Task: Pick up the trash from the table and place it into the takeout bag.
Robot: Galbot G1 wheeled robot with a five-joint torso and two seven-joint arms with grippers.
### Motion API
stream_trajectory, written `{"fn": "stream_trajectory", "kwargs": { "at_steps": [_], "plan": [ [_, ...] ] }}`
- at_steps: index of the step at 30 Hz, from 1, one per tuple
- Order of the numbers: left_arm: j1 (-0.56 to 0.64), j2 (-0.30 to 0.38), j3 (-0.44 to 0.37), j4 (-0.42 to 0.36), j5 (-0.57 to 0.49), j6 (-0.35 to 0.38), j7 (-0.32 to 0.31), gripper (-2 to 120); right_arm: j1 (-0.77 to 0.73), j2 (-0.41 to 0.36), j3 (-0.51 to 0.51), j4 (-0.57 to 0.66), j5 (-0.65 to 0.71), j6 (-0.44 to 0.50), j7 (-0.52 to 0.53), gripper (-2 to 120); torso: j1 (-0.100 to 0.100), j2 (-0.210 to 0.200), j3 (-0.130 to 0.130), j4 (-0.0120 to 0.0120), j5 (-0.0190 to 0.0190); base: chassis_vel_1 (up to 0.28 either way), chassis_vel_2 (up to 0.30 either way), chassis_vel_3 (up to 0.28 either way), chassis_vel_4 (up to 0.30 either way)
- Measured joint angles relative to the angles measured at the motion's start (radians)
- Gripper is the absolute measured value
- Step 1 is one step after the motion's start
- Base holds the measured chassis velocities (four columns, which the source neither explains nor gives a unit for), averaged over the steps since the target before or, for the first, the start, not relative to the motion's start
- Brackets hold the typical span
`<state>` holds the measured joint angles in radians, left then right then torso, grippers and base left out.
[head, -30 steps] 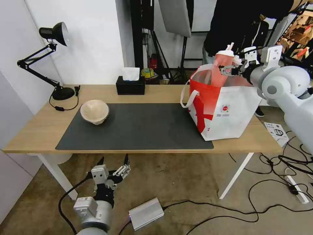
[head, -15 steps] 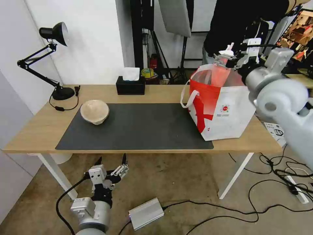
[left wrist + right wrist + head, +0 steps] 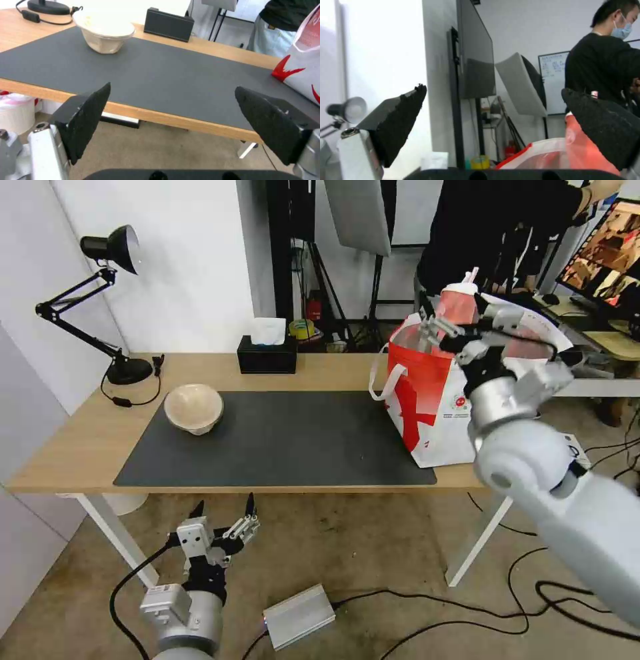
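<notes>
The takeout bag [image 3: 433, 400] stands open on the right end of the table [image 3: 80, 440]. A red cup [image 3: 460, 305] with a white lid and straw sticks up out of the bag's mouth. My right gripper [image 3: 450, 332] hovers at the bag's rim just in front of the cup, open and holding nothing. In the right wrist view the cup [image 3: 578, 145] sits beside one finger of the right gripper [image 3: 492, 89]. A beige bowl [image 3: 193, 408] rests on the left end of the dark mat [image 3: 280, 440]. My left gripper [image 3: 223, 520] is held open in front of the table's front edge.
A black tissue box [image 3: 267, 355] sits at the back edge, and a desk lamp [image 3: 129, 371] at the far left. A person stands behind the bag. A silver box [image 3: 299, 617] and cables lie on the floor.
My right gripper is still open, and the cup stays in the bag. The right arm swung round to the near side of the bag. The left gripper barely moved.
</notes>
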<state>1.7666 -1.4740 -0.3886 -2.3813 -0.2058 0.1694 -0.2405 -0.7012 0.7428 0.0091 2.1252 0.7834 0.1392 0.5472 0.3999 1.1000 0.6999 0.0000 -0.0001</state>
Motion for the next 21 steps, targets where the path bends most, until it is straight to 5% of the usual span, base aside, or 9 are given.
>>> {"fn": "stream_trajectory", "kwargs": {
  "at_steps": [21],
  "plan": [
    [0.005, -0.004, -0.010, -0.005, 0.001, -0.004, 0.000, 100, -0.231, 0.036, -0.045, 0.120, -0.170, 0.086, 0.000, 100, 0.000, 0.000, 0.000, 0.0000, 0.0001, 0.000, 0.000, 0.000, 0.000]
  ]
}}
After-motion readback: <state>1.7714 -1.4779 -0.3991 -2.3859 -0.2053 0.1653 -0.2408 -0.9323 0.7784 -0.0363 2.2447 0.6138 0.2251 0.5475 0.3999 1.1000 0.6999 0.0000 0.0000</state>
